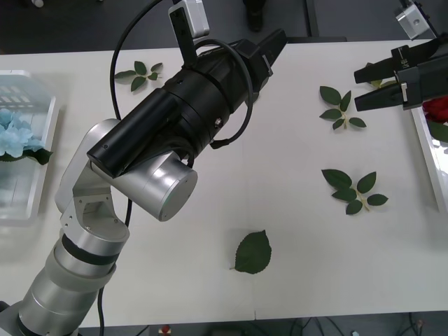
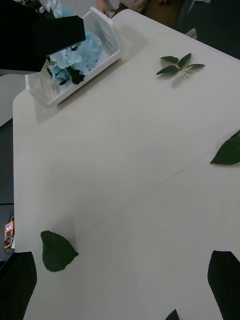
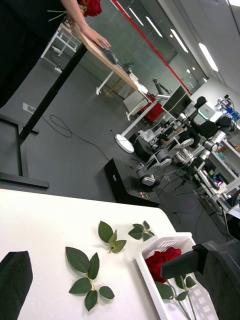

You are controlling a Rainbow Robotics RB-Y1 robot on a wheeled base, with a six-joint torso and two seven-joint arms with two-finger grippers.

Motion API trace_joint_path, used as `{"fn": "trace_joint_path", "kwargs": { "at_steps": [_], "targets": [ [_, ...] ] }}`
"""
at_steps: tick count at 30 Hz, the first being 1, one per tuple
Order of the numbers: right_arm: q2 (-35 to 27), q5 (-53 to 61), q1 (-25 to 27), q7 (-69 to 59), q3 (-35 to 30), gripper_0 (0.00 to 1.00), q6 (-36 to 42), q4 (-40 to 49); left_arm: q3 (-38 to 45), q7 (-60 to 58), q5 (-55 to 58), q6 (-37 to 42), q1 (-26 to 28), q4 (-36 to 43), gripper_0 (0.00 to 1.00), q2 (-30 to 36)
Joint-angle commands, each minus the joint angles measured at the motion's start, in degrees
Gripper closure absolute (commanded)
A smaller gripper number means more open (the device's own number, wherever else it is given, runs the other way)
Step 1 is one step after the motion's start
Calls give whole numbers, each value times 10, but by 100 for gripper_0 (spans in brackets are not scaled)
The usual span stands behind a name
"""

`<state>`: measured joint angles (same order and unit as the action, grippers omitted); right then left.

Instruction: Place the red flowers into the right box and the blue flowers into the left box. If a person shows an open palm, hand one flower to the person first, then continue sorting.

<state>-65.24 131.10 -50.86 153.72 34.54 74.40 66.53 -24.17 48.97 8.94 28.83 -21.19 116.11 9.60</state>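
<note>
A big white table [image 1: 294, 231] fills the front view, with a grey floor, desks and other robots in the room behind it. No words or brand names can be read anywhere.

The left gripper [image 1: 269, 47] is up high over the far middle of the table. Its black fingers are spread apart and hold nothing. The right gripper [image 1: 381, 85] hangs by the right edge, just beside the right box [image 1: 428, 150]. Its fingers are spread too, with nothing between them.

Red flowers [image 3: 161, 261] lie in the right box. Blue flowers [image 2: 75, 57] lie in the left box [image 2: 52, 92] at the left end of the table.

Loose green leaf sprigs [image 1: 353, 190] lie on the table, and one single leaf [image 1: 253, 253] lies near the front edge.

A short way behind the table, a person [image 3: 25, 35] in dark clothes holds a red rose [image 3: 91, 7] in one hand, while the other hand [image 3: 95, 37] rests on a desk.
</note>
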Motion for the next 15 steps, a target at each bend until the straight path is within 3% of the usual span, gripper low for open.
{"fn": "trace_joint_path", "kwargs": {
  "at_steps": [1, 15],
  "targets": [
    [-28, -5, 12, 13, -7, 0, 3, 12, -9, -31, -4, -9, -14, 18, 0, -8],
    [-26, -8, 14, 13, -7, 0, 0, 12, -9, -31, -4, -9, -14, 18, 0, -8]
  ]
}}
